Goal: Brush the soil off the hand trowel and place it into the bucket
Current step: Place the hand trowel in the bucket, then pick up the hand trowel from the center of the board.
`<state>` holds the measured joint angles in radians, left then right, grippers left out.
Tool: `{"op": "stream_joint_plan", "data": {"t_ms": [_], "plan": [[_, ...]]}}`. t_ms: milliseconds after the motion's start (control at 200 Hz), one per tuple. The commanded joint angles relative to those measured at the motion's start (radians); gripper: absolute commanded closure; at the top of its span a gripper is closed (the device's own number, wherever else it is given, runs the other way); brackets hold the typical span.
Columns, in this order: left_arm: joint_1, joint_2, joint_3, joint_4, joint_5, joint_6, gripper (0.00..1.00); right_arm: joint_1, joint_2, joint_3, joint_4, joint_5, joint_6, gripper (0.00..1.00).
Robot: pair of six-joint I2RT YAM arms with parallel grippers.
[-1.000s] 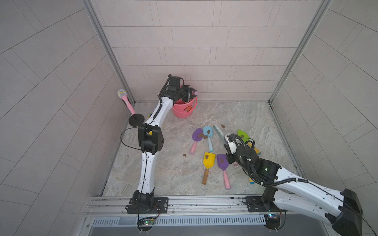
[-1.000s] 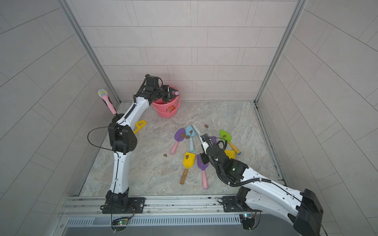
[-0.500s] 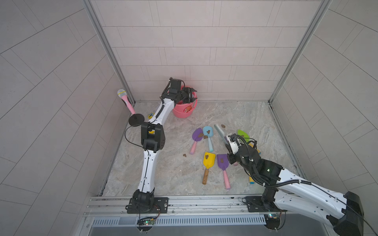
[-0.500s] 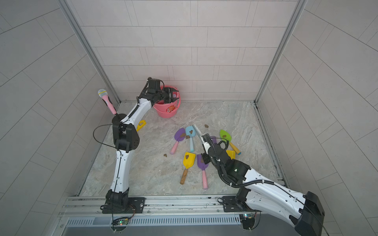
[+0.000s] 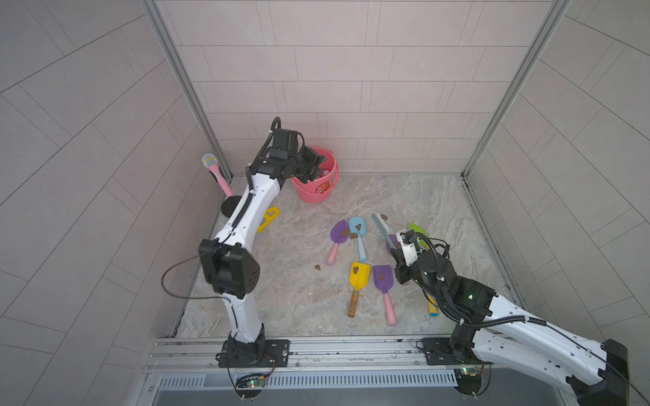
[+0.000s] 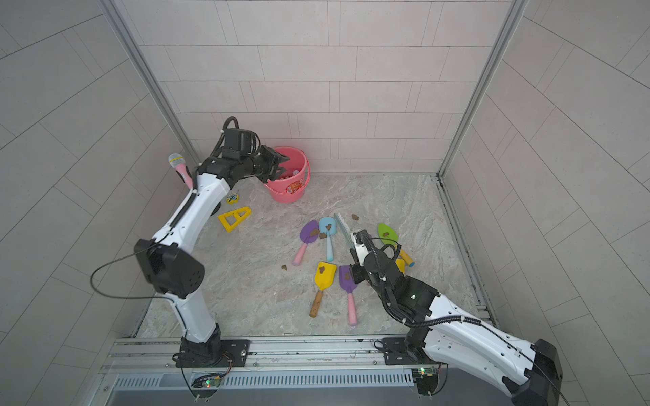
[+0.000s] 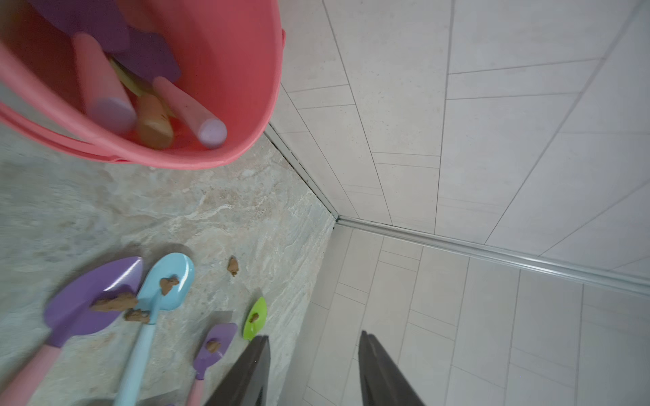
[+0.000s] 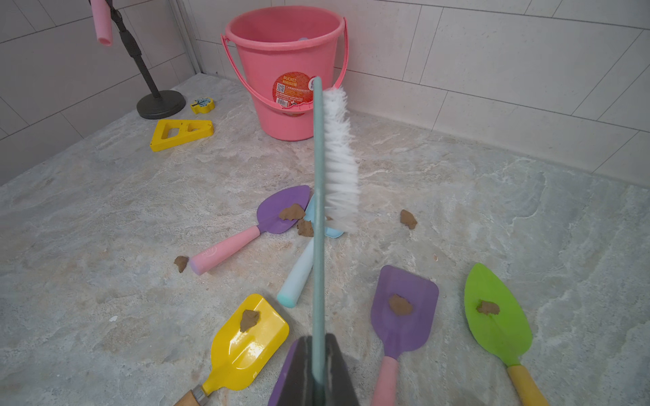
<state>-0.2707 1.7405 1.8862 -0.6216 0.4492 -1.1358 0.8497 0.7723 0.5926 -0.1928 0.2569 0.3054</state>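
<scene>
Grey marbled floor (image 8: pixel 492 218) lies under the left gripper (image 7: pixel 313 335), jaws spread and empty beside the bucket (image 7: pixel 239 70) holding three trowel handles (image 7: pixel 102 88), and the right gripper (image 8: pixel 318 339), jaws pinching the brush (image 8: pixel 339 158), soil (image 8: pixel 401 304) lumps on trowels (image 8: pixel 253 348) just ahead.

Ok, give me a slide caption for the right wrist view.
Right pincer shut on the brush, held over trowels carrying soil; pink bucket behind.
</scene>
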Motion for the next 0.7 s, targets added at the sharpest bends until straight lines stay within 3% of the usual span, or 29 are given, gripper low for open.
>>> {"op": "stream_joint_plan", "data": {"t_ms": [0,100,345,510,695], "plan": [[-0.067,-0.158,-0.158,-0.126,-0.246,0.350,0.59,-0.003,-0.009,0.027,-0.020,-0.007,0.053,1.00],[-0.146,-0.289,-0.302,-0.164,-0.402,0.509,0.61,-0.003,-0.004,0.025,-0.025,-0.020,0.065,1.00],[-0.318,-0.475,-0.628,-0.160,-0.482,0.741,0.64,-0.003,0.003,0.026,-0.035,-0.032,0.078,1.00],[-0.379,-0.445,-0.741,-0.147,-0.544,0.773,0.54,-0.003,0.014,0.024,-0.030,-0.034,0.085,1.00],[-0.400,-0.347,-0.791,-0.047,-0.494,0.767,0.46,-0.003,0.023,0.023,-0.041,-0.039,0.090,1.00]]}}
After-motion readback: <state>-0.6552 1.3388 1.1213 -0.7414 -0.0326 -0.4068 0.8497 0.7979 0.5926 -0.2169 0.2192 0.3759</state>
